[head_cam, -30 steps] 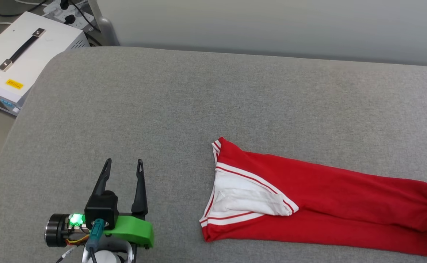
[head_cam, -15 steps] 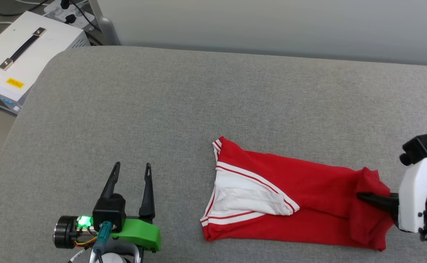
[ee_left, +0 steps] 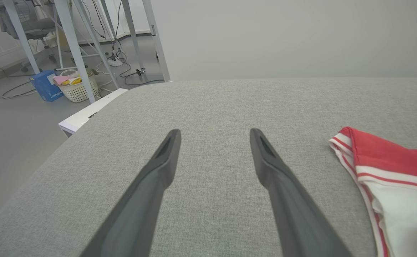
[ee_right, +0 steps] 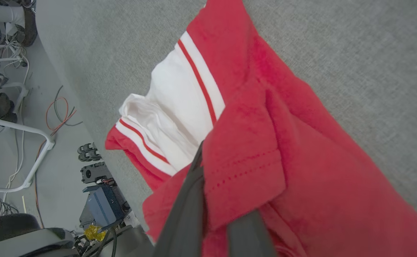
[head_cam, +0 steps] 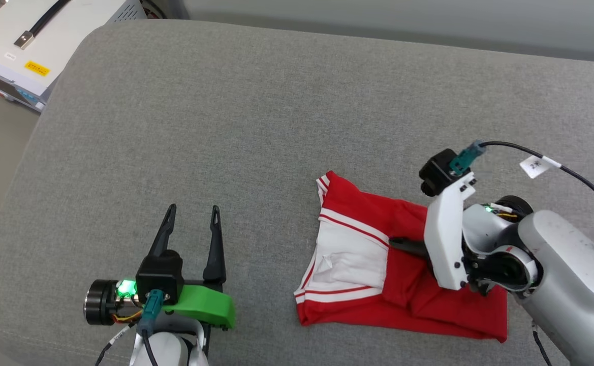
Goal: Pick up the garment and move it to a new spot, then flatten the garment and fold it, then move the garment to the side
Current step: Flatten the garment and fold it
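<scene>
Fold under way: our right gripper (head_cam: 401, 243) is clamped on the red hem (ee_right: 244, 167) of the shirt (head_cam: 418, 310), which is doubled back toward the white part, we judge in order to halve it. The shirt lies at the near right of the grey pad (head_cam: 256, 127). Our left gripper (head_cam: 193, 218) hovers wide and empty, well apart to the left, probably to stay clear of the fold. From the head, a white bracket (head_cam: 446, 239) hides the pinch. The right wrist view makes it plain, with stitched hem between dark fingers (ee_right: 183, 214). The left wrist view adds the striped edge lying flat.
</scene>
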{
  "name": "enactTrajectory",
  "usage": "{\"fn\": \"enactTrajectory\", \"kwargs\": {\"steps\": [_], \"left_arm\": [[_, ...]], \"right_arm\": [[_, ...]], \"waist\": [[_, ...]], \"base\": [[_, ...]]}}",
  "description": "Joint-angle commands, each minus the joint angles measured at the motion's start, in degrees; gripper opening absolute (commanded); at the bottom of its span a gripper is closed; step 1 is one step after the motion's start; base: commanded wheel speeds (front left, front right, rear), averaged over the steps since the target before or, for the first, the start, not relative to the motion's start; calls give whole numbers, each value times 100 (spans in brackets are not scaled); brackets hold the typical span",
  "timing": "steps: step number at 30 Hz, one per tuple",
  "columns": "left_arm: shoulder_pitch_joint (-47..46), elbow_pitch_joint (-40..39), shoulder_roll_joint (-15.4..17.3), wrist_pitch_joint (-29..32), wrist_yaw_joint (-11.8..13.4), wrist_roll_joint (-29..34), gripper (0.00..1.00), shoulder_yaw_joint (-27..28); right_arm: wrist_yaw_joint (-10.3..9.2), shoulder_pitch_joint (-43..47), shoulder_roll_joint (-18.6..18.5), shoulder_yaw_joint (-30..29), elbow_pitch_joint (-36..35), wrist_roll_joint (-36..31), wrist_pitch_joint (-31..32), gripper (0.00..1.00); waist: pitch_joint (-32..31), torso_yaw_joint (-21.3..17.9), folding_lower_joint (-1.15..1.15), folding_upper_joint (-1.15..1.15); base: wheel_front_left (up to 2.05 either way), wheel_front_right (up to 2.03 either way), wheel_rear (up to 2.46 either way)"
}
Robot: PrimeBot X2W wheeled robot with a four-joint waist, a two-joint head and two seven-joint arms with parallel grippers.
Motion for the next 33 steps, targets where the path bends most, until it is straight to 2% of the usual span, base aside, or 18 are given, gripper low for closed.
{"fn": "enactTrajectory", "kwargs": {"steps": [1,9,10,11,12,15,19,24,29,33], "left_arm": [[-141,7,-45,-34,-44,69,100,25],[-285,57,-127,-34,-89,113,100,40],[-285,73,-133,-34,-93,118,100,48],[-277,87,-136,-34,-94,123,100,57],[-255,105,-138,-34,-94,130,100,72],[-172,150,-134,-34,-103,154,100,112],[-18,144,-98,-34,-107,176,100,188],[166,89,-58,-34,-100,186,100,286],[311,28,-41,-34,-109,196,100,336],[406,-13,-31,-34,-114,196,100,373]], "right_arm": [[-4,-176,75,159,146,-104,-87,0],[-4,-415,414,867,1178,-200,-618,0],[-4,-426,442,890,1251,-158,-742,11],[-4,-441,448,926,1269,-136,-837,30],[-4,-452,445,945,1264,-86,-963,100],[-4,-469,327,952,1029,2,-1421,100],[-4,-422,-72,811,585,-93,-2241,100],[-4,-178,-394,105,487,-665,-3551,100],[-4,238,-264,-834,672,-1594,-4761,100],[-4,678,3,-1631,734,-2350,-5532,100]], "waist": [[104,51,0,0],[222,78,0,0],[198,69,0,0],[166,56,0,0],[118,38,0,0],[-50,-10,0,0],[-281,-131,0,0],[-490,-352,0,0],[-660,-568,0,0],[-806,-713,0,0]], "base": [[0,0,0],[0,0,0],[0,0,0],[0,0,0],[0,0,0],[0,0,0],[0,0,0],[0,0,0],[0,0,0],[0,0,0]]}}
